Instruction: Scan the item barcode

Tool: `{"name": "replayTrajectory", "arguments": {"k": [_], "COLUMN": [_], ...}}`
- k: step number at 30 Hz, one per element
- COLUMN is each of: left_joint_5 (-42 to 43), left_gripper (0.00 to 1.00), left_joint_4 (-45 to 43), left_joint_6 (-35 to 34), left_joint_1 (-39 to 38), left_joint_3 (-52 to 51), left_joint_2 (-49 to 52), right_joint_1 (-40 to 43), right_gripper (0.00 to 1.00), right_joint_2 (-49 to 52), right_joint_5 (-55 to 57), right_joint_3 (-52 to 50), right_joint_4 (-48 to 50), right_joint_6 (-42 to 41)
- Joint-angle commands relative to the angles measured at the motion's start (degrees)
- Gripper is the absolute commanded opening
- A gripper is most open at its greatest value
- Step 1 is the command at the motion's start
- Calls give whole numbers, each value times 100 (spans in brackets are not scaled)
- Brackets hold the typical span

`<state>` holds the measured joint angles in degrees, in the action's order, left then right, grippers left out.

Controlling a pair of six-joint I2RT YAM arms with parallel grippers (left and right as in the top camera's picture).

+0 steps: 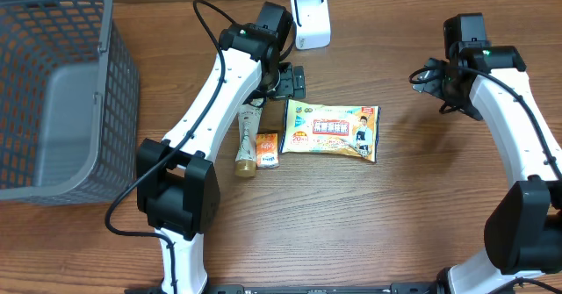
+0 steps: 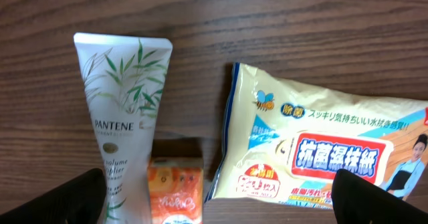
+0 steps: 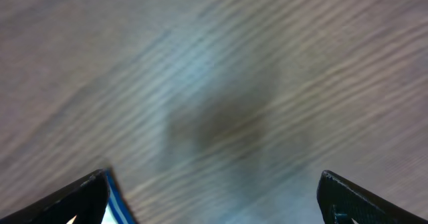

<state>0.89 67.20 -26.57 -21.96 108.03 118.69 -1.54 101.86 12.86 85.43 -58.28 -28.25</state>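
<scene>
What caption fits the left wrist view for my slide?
Open left gripper over a Pantene tube, small orange pack and wet-wipes packet lying on the wooden table.

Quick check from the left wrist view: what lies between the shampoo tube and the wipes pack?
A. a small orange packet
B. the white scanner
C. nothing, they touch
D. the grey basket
A: the small orange packet lies on the table in the gap between the shampoo tube and the wipes pack. The overhead view shows the same order.
</scene>
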Motion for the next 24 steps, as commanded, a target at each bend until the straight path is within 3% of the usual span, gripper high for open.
{"name": "replayTrajectory", "arguments": {"k": [1, 7, 10, 14, 19, 24], "left_joint_5": [-37, 339, 350, 367, 651, 911], "left_gripper": [100, 100, 100, 100, 100, 78], "left_joint_4": [50, 122, 267, 354, 297, 4], "left_joint_6": [48, -133, -129, -131, -127, -216], "left_joint_1": [162, 612, 793, 911, 876, 680], "left_joint_3": [-22, -22, -22, -22, -28, -31], "left_joint_2": [79, 79, 79, 81, 111, 433], "right_joint_1": [17, -74, -136, -129, -144, -146], "right_gripper": [100, 100, 100, 100, 100, 100], "right_joint_2": [-7, 140, 205, 236, 243, 243], "right_joint_5": [-579, -1934, -2806, -4013, -4341, -4382], "right_joint_3": [20, -291, -977, -1985, -2675, -2979], "right_joint_4": [149, 348, 1029, 2295, 3178, 3423], "right_joint_6": [-61, 144, 713, 748, 553, 247]}}
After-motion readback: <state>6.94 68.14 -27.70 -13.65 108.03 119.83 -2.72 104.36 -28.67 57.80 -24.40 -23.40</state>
